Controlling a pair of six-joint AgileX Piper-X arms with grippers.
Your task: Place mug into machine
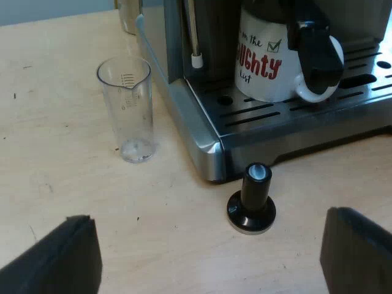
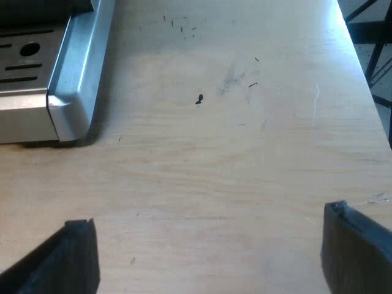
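A white mug (image 1: 263, 67) with red and black lettering stands upright on the espresso machine's slotted drip tray (image 1: 294, 116). A dark piece (image 1: 315, 55) at the machine's front hangs across the mug's handle. My left gripper (image 1: 208, 257) is open over the wooden table, short of the machine, with nothing between its fingers (image 1: 61, 257). My right gripper (image 2: 208, 257) is also open and empty, low over bare table beside a corner of the drip tray (image 2: 37, 92).
A tamper with a black knob (image 1: 252, 202) stands on the table just off the tray's corner. A clear measuring glass (image 1: 127, 110) stands upright beside the machine. A thin steam wand with a white tip (image 1: 196, 58) hangs near the mug. The table's edge (image 2: 361, 61) is close.
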